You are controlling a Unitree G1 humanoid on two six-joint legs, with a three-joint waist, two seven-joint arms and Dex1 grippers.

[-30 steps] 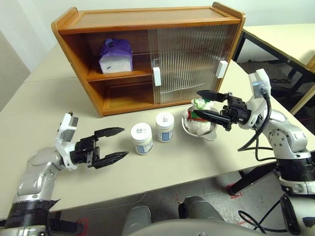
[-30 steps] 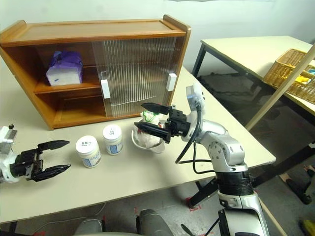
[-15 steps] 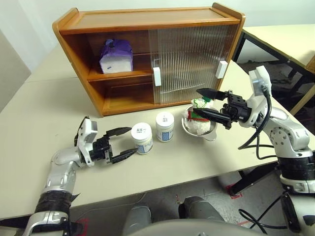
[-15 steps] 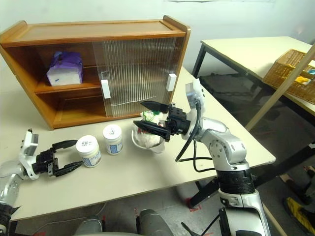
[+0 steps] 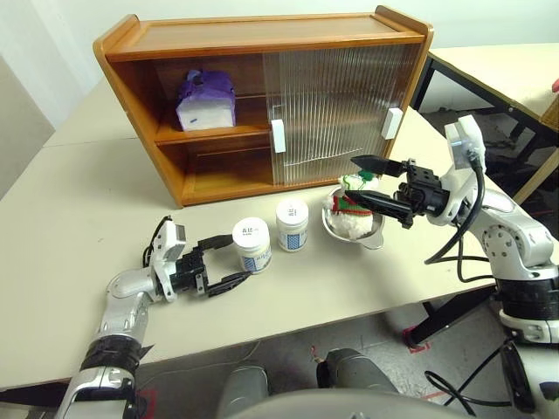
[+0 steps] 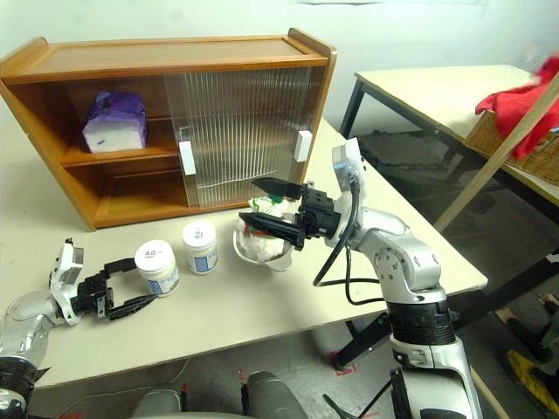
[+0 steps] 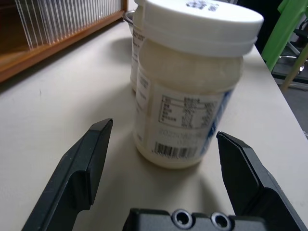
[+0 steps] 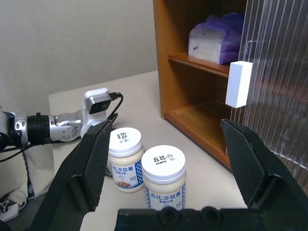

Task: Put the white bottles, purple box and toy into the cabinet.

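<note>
Nearest the bench's (image 5: 79,209) front edge, the left pincer (image 5: 223,261) gapes wide, its tips flanking but not touching the nearer white bottle (image 5: 251,245). A skewed closure could topple it into the second bottle (image 5: 293,225) just beside. Farther right, the released right pincer (image 5: 370,182) hovers over the toy (image 5: 352,212) in its steel bowl (image 5: 353,234). The purple box (image 5: 206,100) sits on the cabinet's (image 5: 262,39) shelf.
</note>
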